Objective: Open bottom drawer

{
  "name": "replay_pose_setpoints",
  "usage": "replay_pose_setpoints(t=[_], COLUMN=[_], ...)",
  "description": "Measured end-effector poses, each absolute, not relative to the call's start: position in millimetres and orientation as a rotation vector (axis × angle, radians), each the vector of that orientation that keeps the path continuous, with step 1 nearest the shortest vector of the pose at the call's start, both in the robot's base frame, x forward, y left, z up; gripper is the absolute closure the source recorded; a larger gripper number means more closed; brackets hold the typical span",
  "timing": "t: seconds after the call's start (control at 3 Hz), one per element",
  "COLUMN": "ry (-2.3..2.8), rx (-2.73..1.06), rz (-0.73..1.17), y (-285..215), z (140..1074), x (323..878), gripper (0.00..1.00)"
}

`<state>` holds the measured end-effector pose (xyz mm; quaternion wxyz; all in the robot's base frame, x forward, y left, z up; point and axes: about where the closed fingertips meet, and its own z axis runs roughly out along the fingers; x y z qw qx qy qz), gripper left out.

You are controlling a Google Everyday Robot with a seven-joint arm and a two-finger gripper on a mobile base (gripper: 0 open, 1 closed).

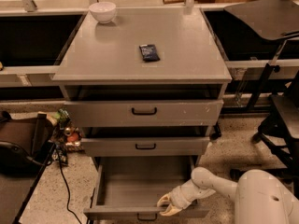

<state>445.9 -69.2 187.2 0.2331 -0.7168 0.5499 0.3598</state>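
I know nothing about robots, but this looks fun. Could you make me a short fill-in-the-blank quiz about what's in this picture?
1. The bowl on the grey cabinet is ____ in colour.
2. The dark packet lies on the cabinet's ____.
3. The drawer pulled out farthest is the ____ one of the three.
4. The end effector is at that drawer's ____ edge, beside its black handle.

Missing words: white; top; bottom; front.
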Motion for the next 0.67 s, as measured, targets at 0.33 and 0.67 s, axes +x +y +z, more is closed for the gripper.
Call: replay_pose_setpoints(t=[0.33, 0.67], ry=[1.474, 1.450], rx=[-1.973, -1.980], rz=[0.999, 0.916], y=[-73.1, -89.3], z=[196.5, 233.2], x=[445.0, 447.3], gripper=[0.11, 0.00])
